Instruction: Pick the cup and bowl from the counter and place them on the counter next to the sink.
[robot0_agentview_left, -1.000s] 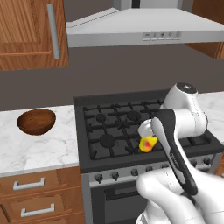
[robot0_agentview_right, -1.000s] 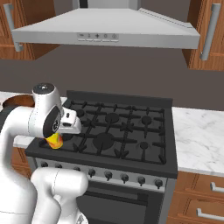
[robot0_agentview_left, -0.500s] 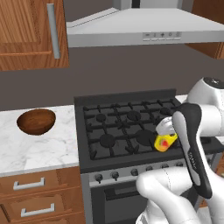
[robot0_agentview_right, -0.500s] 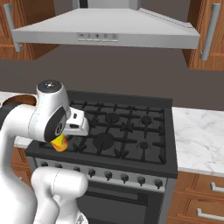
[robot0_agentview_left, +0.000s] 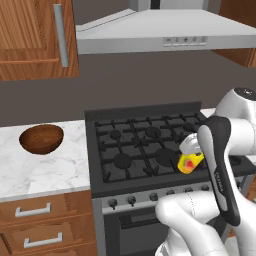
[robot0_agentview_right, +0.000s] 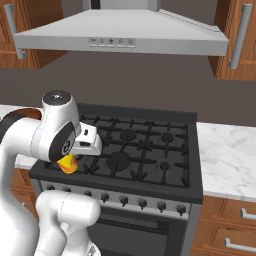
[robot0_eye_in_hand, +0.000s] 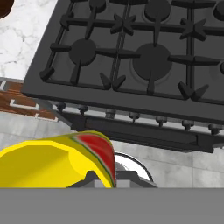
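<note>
My gripper (robot0_agentview_left: 187, 150) is shut on the small yellow cup (robot0_agentview_left: 190, 163) with a red mark, holding it in the air over the front edge of the black stove (robot0_agentview_left: 145, 150). From the right base view the cup (robot0_agentview_right: 67, 164) hangs below the hand at the stove's front left corner. In the hand view the cup (robot0_eye_in_hand: 57, 162) sits close at the bottom left. The dark brown bowl (robot0_agentview_left: 41, 138) rests on the white marble counter (robot0_agentview_left: 50, 170) left of the stove, far from the gripper; its edge (robot0_eye_in_hand: 4, 6) shows in the hand view's top left corner. The sink is out of view.
A grey range hood (robot0_agentview_left: 160, 35) hangs above the stove, with wooden wall cabinets (robot0_agentview_left: 30, 40) beside it. Another stretch of marble counter (robot0_agentview_right: 230, 160) lies right of the stove, over wooden drawers (robot0_agentview_right: 235, 235). Stove knobs (robot0_agentview_right: 142, 202) line the front panel.
The arm has swung to the right along the stove's front edge, carrying the cup with it. The bowl has stayed in place on the counter.
</note>
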